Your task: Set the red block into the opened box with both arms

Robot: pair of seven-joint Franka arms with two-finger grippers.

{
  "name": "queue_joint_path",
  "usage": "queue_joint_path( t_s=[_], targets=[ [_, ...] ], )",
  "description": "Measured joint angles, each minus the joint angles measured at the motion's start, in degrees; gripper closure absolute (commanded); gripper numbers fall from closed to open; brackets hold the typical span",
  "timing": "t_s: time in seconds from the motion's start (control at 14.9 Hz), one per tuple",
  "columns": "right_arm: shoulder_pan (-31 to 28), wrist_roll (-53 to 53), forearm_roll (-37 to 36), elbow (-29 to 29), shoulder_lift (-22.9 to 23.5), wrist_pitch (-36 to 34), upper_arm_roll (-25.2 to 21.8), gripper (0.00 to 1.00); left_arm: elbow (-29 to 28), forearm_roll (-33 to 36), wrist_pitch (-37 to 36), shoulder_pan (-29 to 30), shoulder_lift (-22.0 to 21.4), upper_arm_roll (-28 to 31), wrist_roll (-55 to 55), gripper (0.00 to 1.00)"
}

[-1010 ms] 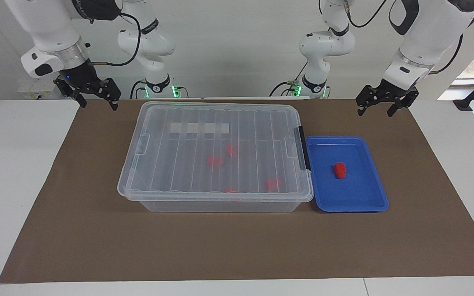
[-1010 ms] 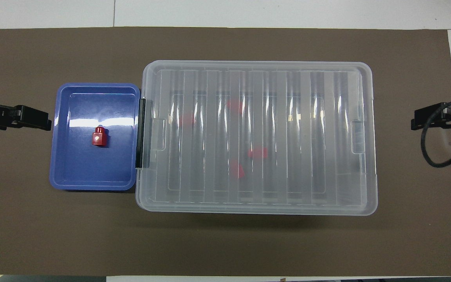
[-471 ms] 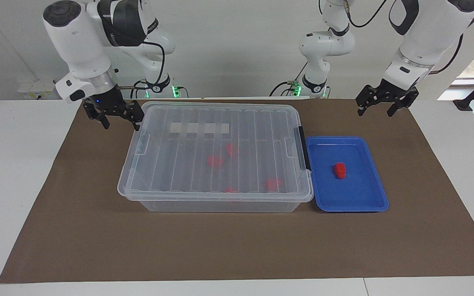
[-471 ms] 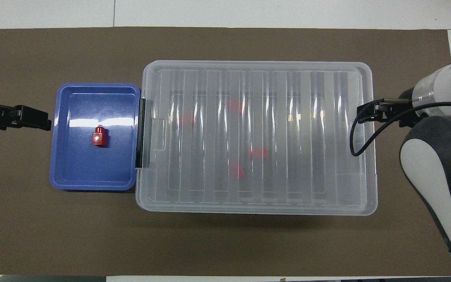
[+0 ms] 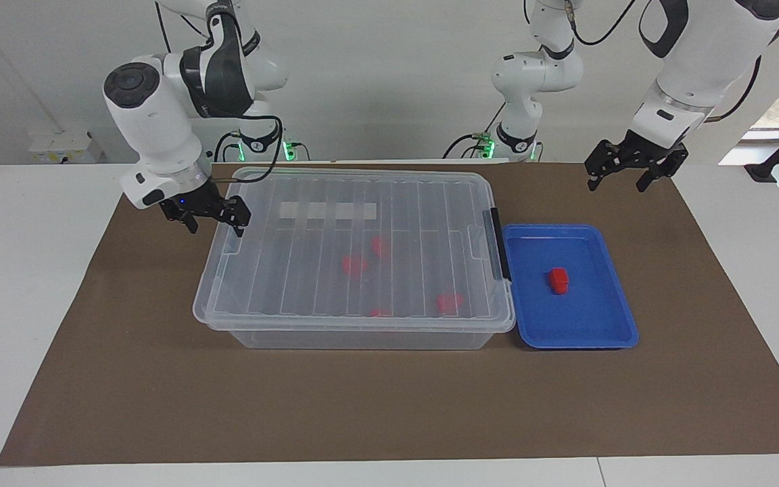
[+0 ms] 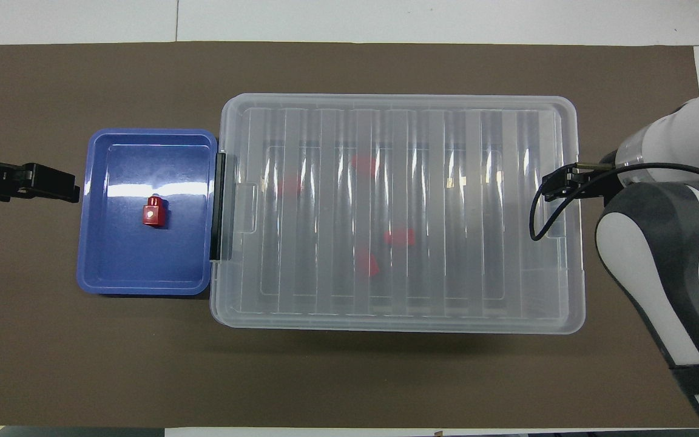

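Right pincer (image 5: 212,220) spread wide, holding nothing, low over the box's (image 5: 356,250) end toward the right arm's side, right by the clear latch tab there. Seen from overhead its tips are mostly lost under the arm's white shell and a looping black cable, so whether a finger touches the lid can't be told.

Left pincer (image 5: 626,172) is open wide too, empty, waiting above the brown mat (image 5: 389,406) near the tray's (image 5: 606,338) end; overhead, only its dark tips poke in at the frame's edge.

The box: clear plastic, long axis running from one arm's end of the surface to the other, ribbed lid shut on top, black latch (image 5: 496,243) on the end next to the tray, whitish strip on the lid. Through the ribs, blurry red shapes (image 5: 354,265) lie inside, outlines unreadable.

The block (image 5: 558,281) sits in the shallow glossy blue tray, bright red, small, boxy, with a small nub at one end and a pale spot on its top face. The tray is just beside the latched end.
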Motion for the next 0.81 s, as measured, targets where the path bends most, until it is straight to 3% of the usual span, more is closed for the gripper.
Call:
queue_joint_path(
  t_s=[0.27, 0.81],
  targets=[
    [-2.0, 0.0, 0.0, -2.4, -0.5, 0.3, 0.0, 0.00, -1.4, 0.0, 2.6, -0.1, -0.4, -0.4, 0.0, 0.00],
    [-4.5, -1.3, 0.0, -5.8, -1.6, 2.7, 0.0, 0.00, -18.0, 0.0, 22.2, -0.1, -0.6, -0.4, 0.1, 0.00]
  ],
)
